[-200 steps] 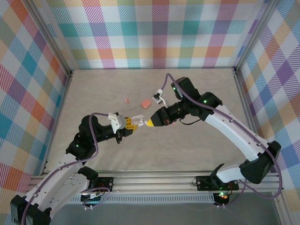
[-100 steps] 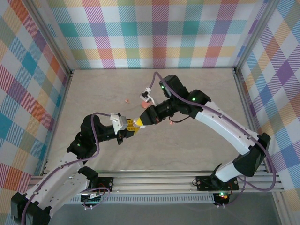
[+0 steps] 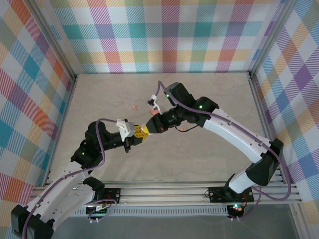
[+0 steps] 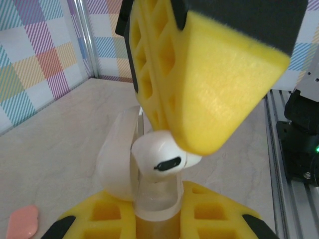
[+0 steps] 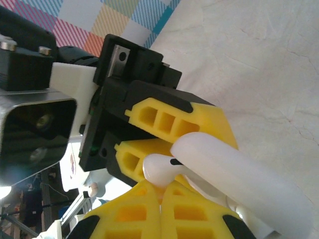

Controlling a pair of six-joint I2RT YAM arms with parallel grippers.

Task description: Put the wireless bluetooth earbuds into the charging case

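Arms bent inward, tips meeting: left gripper (image 4: 152,219) clamps glossy white open case (image 4: 115,167); right gripper (image 5: 160,209) pinches white plastic earbud (image 4: 157,158) above left jaws.

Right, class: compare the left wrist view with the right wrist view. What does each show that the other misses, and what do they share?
The left wrist view adds a salmon-pink piece lying on the table, and the metal frame rail at the right. The right wrist view adds the left arm's wrist camera and its black mount. Both share the left hand gripping the open white case, and the right hand pinching a white earbud right at the case's opening.
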